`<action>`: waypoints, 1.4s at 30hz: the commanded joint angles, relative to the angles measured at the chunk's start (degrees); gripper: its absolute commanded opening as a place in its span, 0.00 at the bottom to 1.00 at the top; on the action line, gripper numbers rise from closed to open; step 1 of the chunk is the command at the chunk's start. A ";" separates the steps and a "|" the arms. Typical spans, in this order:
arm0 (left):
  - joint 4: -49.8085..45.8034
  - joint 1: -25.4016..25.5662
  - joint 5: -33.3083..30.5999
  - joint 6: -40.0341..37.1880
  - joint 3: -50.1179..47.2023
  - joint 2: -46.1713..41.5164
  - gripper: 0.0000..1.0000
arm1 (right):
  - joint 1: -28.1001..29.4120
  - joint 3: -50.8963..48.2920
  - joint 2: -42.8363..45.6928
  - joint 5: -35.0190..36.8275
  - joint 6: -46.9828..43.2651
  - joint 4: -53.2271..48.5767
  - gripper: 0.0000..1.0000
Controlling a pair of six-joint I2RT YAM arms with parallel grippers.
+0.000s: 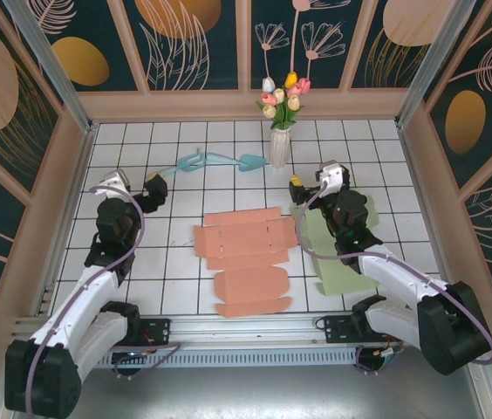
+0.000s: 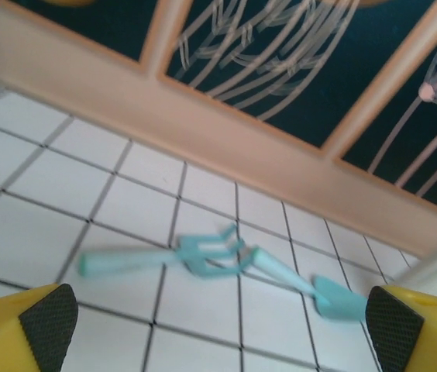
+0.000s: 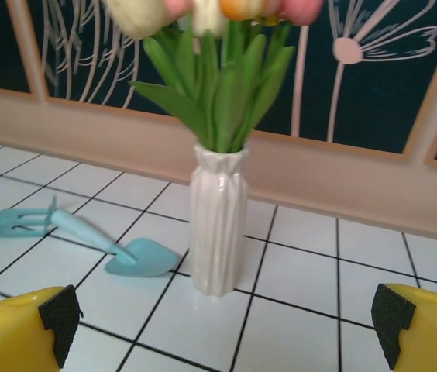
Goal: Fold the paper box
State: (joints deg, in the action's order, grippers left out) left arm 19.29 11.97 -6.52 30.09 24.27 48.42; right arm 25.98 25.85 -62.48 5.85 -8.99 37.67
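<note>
- The box lies flat and unfolded on the tiled table, at the centre of the top view.
- It is salmon-coloured card. Its wider part is toward the top of the frame, and a narrower panel runs down toward the bottom edge of the table.
- Your left gripper is left of centre in the top view, up and to the left of the box and apart from it. Its jaws are spread wide with nothing between them.
- In the left wrist view you see its black pads in the two bottom corners. Higher in that frame a pale blue fork and trowel lie on the tiles, both blurred.
- Your right gripper is just right of centre in the top view, above the box's upper right corner and apart from it. Its jaws are also spread wide and hold nothing.
- In the right wrist view a white ribbed vase stands upright mid-frame, above the gap between the jaws. It holds tulips whose heads run off the top edge. The trowel's blade lies just left of the vase's foot.
- A green sheet lies right of the box, partly under your right arm. Its left edge is just beside the box; you cannot tell whether they touch.
- In the top view the vase stands upper centre, near the back wall, with the fork and trowel to its left.
</note>
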 commanded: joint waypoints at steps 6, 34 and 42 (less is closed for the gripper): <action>-10.32 14.24 -5.22 6.19 -2.33 2.07 0.90 | 2.04 1.06 2.42 -7.71 -2.67 -3.30 0.99; 4.78 23.80 -2.01 6.59 -7.58 23.71 0.65 | 2.42 1.88 0.89 -8.17 -2.87 -4.17 0.99; 7.31 24.25 -2.19 6.56 -7.65 24.59 0.27 | 2.59 2.53 0.69 -9.47 -2.44 -4.43 0.99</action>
State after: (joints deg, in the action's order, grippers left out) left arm 23.42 36.03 -9.23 36.67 16.08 72.44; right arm 27.88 26.11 -61.34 -1.87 -10.66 32.75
